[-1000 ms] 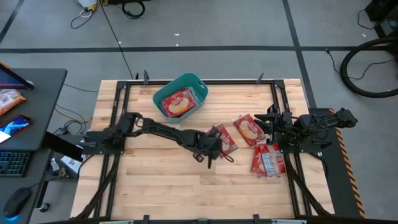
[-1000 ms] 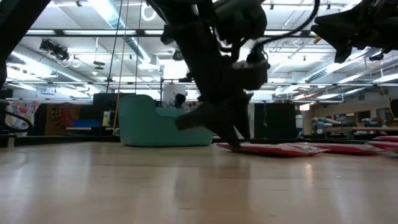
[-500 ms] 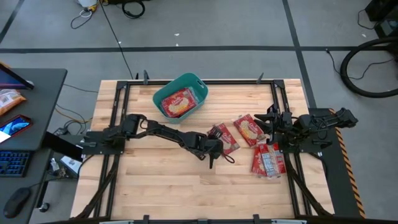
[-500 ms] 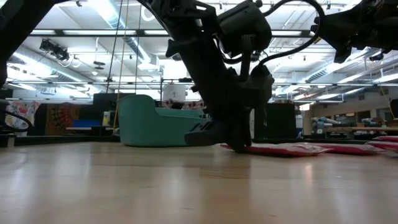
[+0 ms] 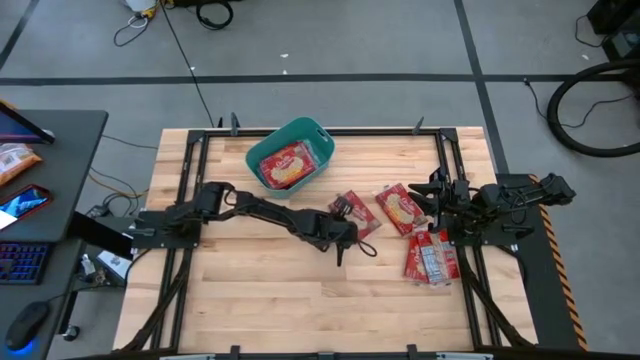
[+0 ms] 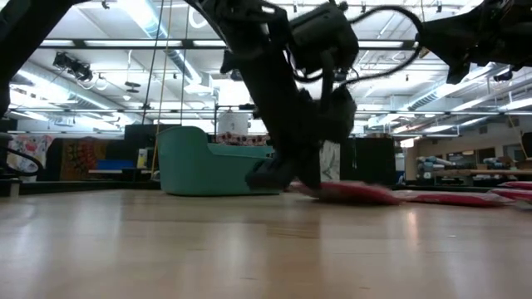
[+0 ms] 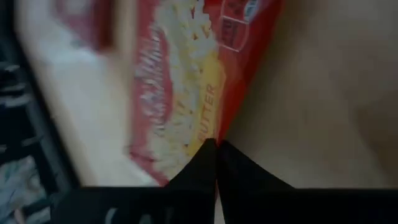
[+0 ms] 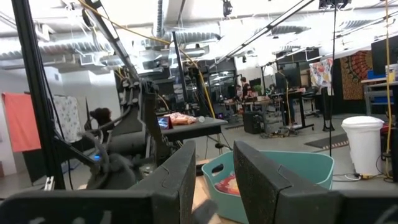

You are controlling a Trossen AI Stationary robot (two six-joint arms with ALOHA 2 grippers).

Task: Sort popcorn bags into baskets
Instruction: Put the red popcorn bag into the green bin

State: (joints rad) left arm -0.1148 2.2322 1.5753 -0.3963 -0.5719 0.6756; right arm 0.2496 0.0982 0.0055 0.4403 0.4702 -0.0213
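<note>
Bright overhead lighting; left wrist view motion-blurred.

From above, the left gripper (image 5: 343, 233) covers one end of the popcorn bag (image 5: 355, 215) it grips, and its jaws cannot be made out there. In the left wrist view that bag (image 7: 186, 93) is smeared and runs off the frame. The basket (image 6: 212, 162) is partly hidden behind the left arm in the low view. Beside the right gripper (image 5: 436, 200), the overlapping bags (image 5: 432, 256) cannot be counted. Print on the bag in the basket (image 5: 287, 166) is too small to read.
</note>
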